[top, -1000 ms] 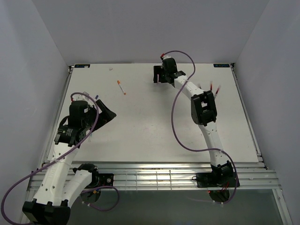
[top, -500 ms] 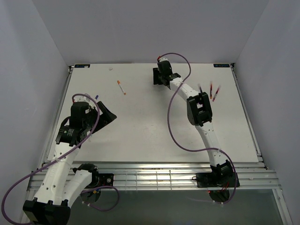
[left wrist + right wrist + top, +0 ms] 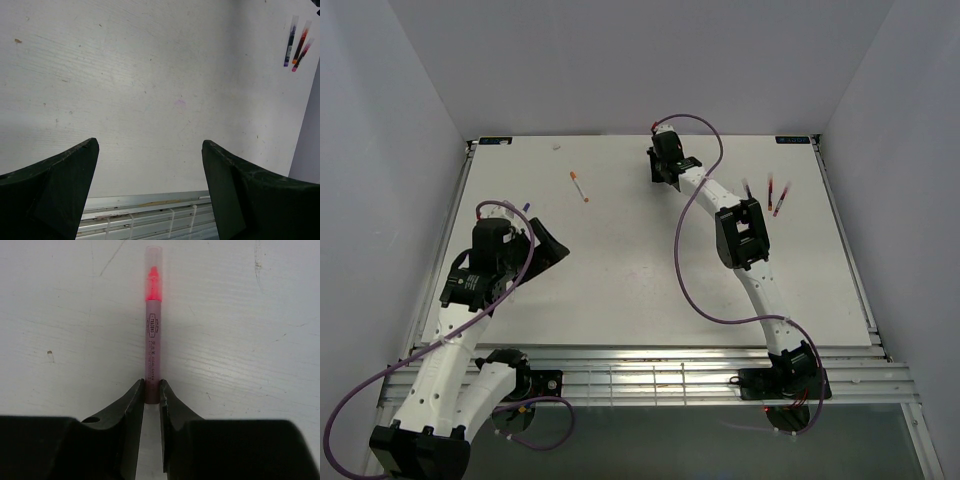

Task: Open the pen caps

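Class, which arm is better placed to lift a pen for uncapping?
Right. The right gripper pinches the barrel end of the slim pink-tipped pen, its clear translucent cap on. The left gripper hangs open over the white table, holding nothing.

Pen (image 3: 151, 360) barrel dusty mauve, tip neon pink; cap (image 3: 154, 255) clear; table (image 3: 250, 315) white; left hand (image 3: 149, 145), right hand (image 3: 151, 385) black.

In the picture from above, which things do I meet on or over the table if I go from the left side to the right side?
Left hand → orange-tipped pen → right hand, closed on a pink pen → three pens lying close together.
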You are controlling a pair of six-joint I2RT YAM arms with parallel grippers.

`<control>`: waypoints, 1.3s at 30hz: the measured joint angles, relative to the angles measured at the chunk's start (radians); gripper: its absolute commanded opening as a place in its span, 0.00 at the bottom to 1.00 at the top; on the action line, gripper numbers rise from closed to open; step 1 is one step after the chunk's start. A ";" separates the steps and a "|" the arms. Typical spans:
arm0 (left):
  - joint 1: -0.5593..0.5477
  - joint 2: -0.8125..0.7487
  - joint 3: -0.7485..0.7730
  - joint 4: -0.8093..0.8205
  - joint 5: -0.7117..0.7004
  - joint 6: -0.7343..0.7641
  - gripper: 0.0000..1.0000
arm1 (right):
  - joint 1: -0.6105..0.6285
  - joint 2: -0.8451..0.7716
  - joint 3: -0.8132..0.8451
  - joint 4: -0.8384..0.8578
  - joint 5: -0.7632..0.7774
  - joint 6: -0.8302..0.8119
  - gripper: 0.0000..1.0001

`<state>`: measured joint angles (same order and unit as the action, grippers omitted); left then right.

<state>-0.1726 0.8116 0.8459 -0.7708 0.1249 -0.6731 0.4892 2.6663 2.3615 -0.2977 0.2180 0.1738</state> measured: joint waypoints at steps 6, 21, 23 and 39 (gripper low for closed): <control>0.000 0.001 -0.003 0.000 0.020 0.003 0.91 | 0.000 0.000 -0.001 0.000 -0.019 -0.006 0.08; 0.000 -0.005 -0.084 0.075 0.198 -0.088 0.84 | 0.020 -0.632 -0.703 0.080 -0.079 0.040 0.08; -0.001 0.017 -0.104 0.101 0.235 -0.104 0.83 | 0.040 -0.803 -0.867 0.121 -0.093 0.058 0.08; -0.334 0.261 -0.113 0.379 0.202 -0.278 0.79 | 0.362 -1.682 -1.823 0.180 -0.201 0.295 0.08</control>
<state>-0.5068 1.0721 0.7326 -0.3916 0.3271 -0.9512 0.8516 0.9840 0.5388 -0.1173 0.0170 0.4686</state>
